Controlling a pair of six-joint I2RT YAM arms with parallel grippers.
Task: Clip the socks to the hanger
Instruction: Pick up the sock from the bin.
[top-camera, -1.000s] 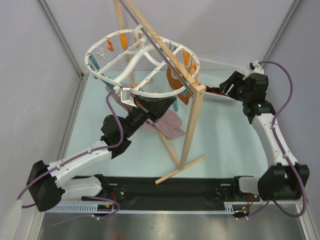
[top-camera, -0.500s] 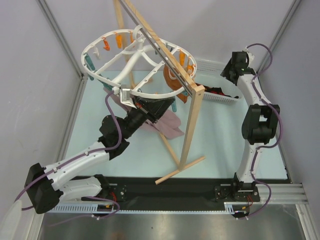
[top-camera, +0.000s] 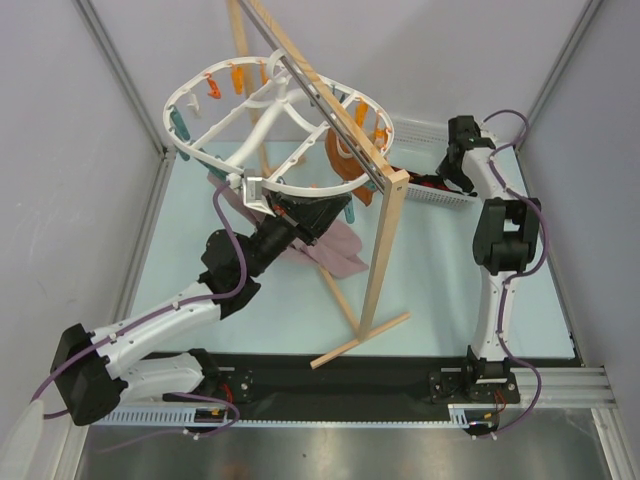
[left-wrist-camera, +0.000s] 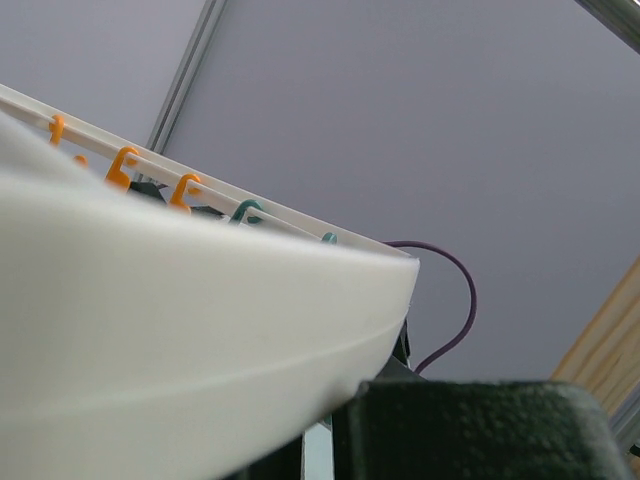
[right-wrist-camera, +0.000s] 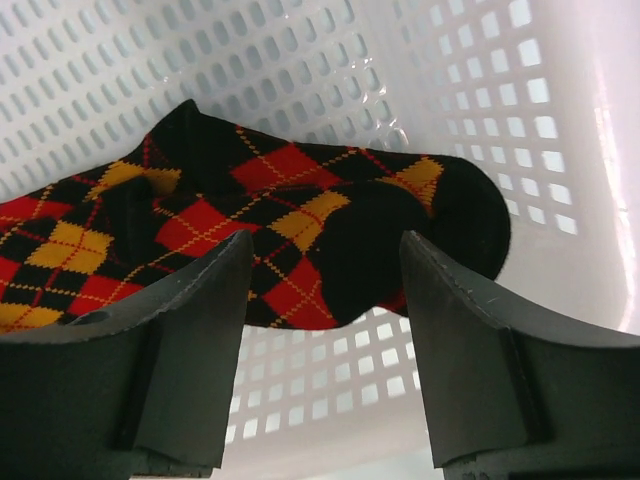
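The socks (right-wrist-camera: 270, 200), black with red and orange-yellow diamonds, lie in a white perforated basket (right-wrist-camera: 300, 60). In the top view only a dark and red patch of the socks (top-camera: 427, 182) shows. My right gripper (right-wrist-camera: 325, 245) is open just above the socks' toe end, one finger on each side, not touching; it also shows in the top view (top-camera: 447, 180). The hanger (top-camera: 265, 110), a white oval frame with orange and teal clips (left-wrist-camera: 185, 190), hangs tilted from the stand. My left gripper (top-camera: 310, 215) is shut on the hanger's near rim (left-wrist-camera: 180, 330), which fills the left wrist view.
A wooden stand (top-camera: 385, 250) with a metal rod (top-camera: 320, 95) crosses the middle. A mauve-pink cloth (top-camera: 335, 250) hangs below the hanger, and a plain orange garment (top-camera: 345, 165) hangs beside the stand. The basket (top-camera: 445, 198) sits at the back right against the enclosure wall.
My right arm has swung from the right side and reached out to the basket, its open gripper now over the socks. The hanger shifted slightly left; the left arm has kept hold.
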